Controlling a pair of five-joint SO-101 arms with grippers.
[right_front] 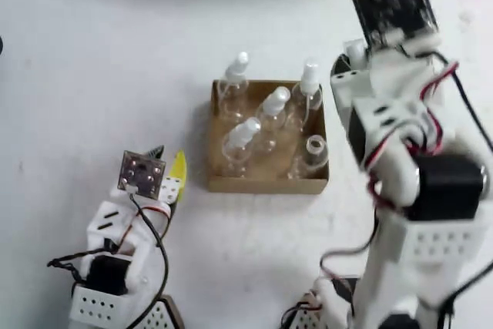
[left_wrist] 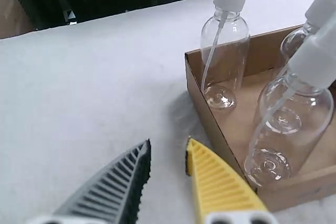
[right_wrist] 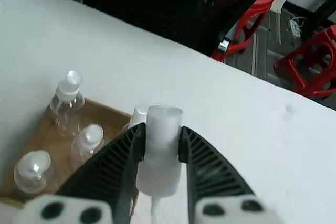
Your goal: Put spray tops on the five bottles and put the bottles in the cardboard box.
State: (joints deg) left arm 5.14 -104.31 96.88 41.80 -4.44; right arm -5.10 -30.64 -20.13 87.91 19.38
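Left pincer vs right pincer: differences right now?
1. State: left pincer is open and empty; right pincer is shut on a spray top.
2. Colour: left pincer is grey and yellow; right pincer is all black.
3. Pose: left pincer sits low near the table, beside the box; right pincer is raised well above the table, looking down on the box.
Shared: ribbed inner faces.

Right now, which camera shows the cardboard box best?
The high view: it looks down on the whole cardboard box, showing its full outline and the five bottles inside. The left wrist view catches one side; the right wrist view, just one end.
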